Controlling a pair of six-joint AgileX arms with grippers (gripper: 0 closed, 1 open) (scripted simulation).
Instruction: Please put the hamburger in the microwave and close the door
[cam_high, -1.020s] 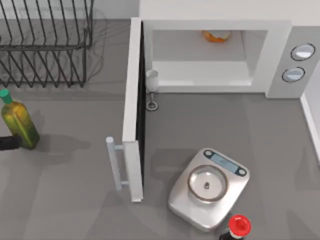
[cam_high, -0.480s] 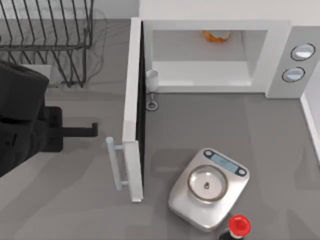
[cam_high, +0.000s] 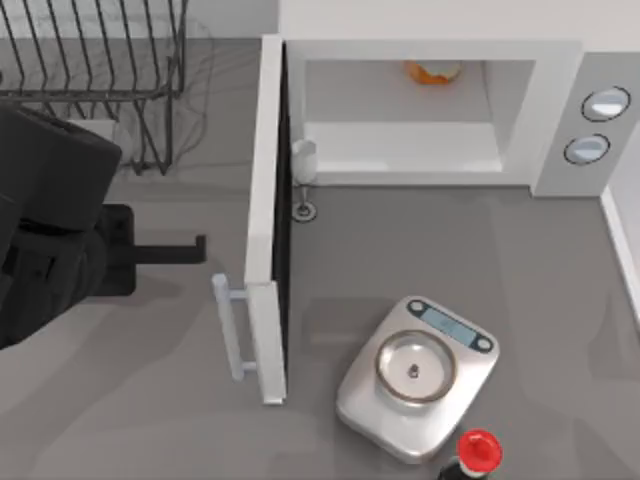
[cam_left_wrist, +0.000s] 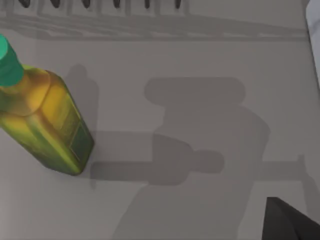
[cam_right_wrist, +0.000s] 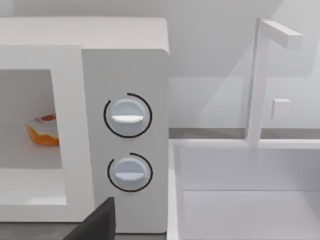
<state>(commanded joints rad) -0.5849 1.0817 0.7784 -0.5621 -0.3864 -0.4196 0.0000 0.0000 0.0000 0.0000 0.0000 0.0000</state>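
From above, the left arm (cam_high: 50, 240) is a bulky black mass at nine o'clock on the table, its left gripper (cam_high: 190, 250) reaching as a thin dark bar toward the door (cam_high: 265, 200) and stopping short of it; whether its claw is spread or pressed together I cannot tell. The left wrist view adds a squarish yellow-green bottle (cam_left_wrist: 47, 125) with a green cap, standing on the matte grey table (cam_left_wrist: 200, 50) beside the arm's shadow, with bare tabletop around it. The hamburger (cam_high: 432, 71) lies deep inside the microwave (cam_high: 560, 100), at twelve o'clock in the top view; the right wrist view shows it as an orange-tan bun (cam_right_wrist: 42, 131) on the pale cavity floor, beside the side panel with two round grey-ringed knobs (cam_right_wrist: 127, 116). That view also shows a white sink basin (cam_right_wrist: 240, 190) with a thin squared tap just beside the oven, and a dark corner of the right gripper (cam_right_wrist: 97, 222), its claw's state beyond telling. The slab door stands wide open, edge-on toward six o'clock, its pale bar handle (cam_high: 230, 325) facing nine o'clock with open grey surface beside it. A wire dish rack (cam_high: 95, 80) fills eleven o'clock. A small stemmed glass (cam_high: 304, 170) stands by the hinge. At five o'clock a brushed-silver kitchen scale (cam_high: 415, 375) sits next to a red-capped bottle (cam_high: 478, 450).
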